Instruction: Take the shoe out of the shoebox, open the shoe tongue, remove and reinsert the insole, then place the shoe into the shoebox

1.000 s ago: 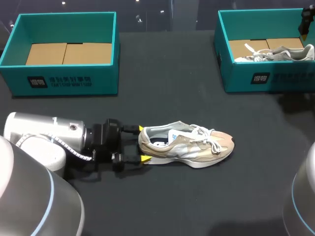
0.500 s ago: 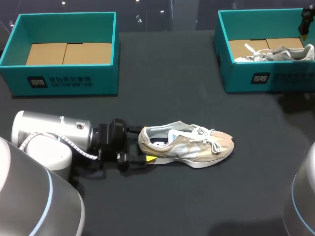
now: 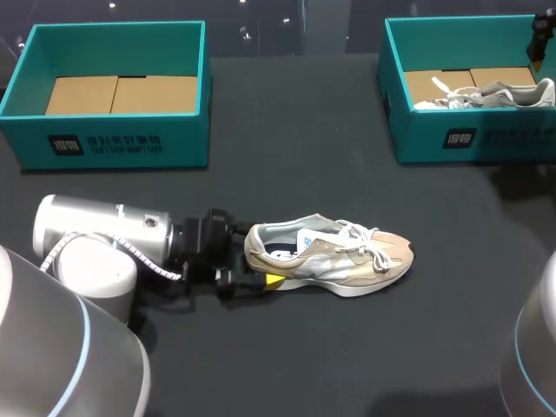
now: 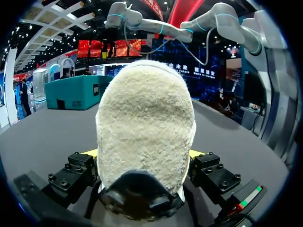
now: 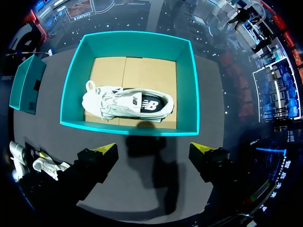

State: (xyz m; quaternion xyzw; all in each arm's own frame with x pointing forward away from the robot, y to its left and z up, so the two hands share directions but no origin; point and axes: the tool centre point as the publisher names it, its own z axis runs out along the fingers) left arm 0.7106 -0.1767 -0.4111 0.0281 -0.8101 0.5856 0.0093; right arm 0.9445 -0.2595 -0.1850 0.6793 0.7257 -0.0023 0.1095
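Pointing toe-right, shoe [image 3: 330,256] lies crosswise | left pincer [image 4: 143,152] open astride heel | right pincer [image 5: 154,147] open

- We have open surface [image 3: 295,148] between the two boxes and past the toe of the shoe [image 3: 328,257].
- Our left arm [image 3: 95,239] closes off the shoe's heel end, low on the surface.
- The right box [image 3: 473,139] holds a second shoe [image 3: 486,94]; the left box [image 3: 113,143] shows bare cardboard.
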